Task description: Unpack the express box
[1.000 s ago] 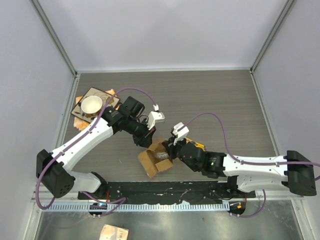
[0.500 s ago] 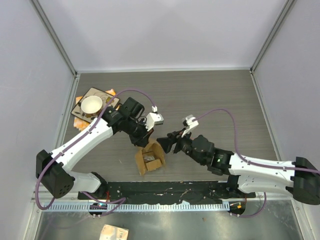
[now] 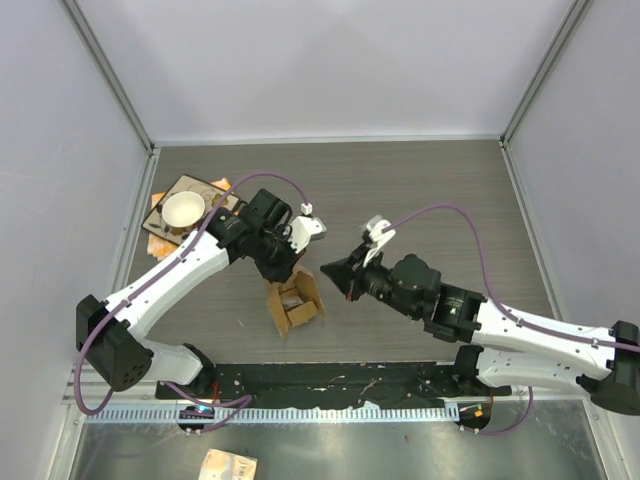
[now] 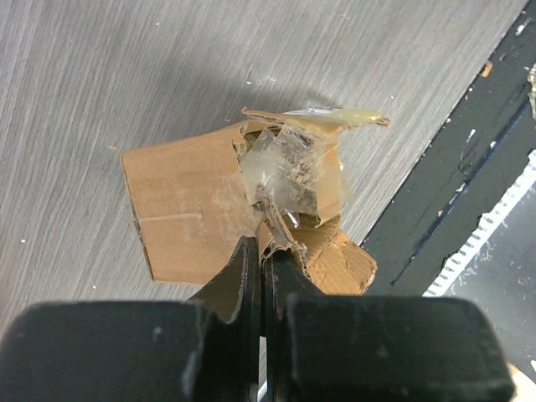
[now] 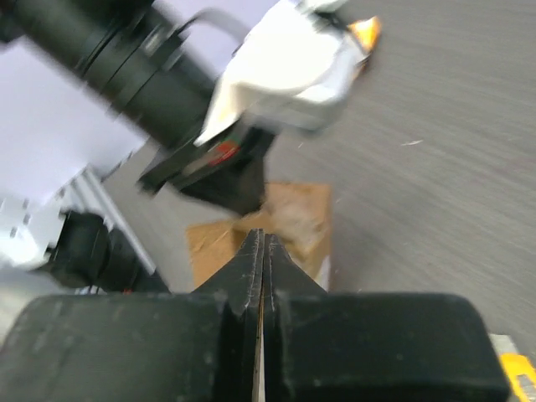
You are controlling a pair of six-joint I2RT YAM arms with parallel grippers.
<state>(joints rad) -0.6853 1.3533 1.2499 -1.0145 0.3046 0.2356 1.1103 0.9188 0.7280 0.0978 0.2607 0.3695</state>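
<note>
**Item 1, express box** [image 3: 294,304]: held up above the worktop [image 3: 430,190] by my left tool near the front edge, between my two tools, with its flaps torn open. From overhead something greyish shows inside it.

**Item 2, left tool** [image 4: 262,251]: fingers pressed together on the torn flap edge at the box's rim. From overhead my own wrist covers this grip. Only the left wrist view shows it, along with crumpled clear tape [image 4: 285,163] on the flaps.

**Item 3, right tool** [image 3: 328,269]: pinched to a point and holding nothing. It is just right of the box, apart from it and aimed at it. Its wrist view is blurred, and my left arm partly hides the box there.

**Item 4, yellow object** [image 5: 517,374]: cut off at the corner of the right wrist view.

**Item 5, card** [image 3: 160,222] **with white cup** [image 3: 184,209]: far left, well apart from the box, seen from overhead only.
</note>
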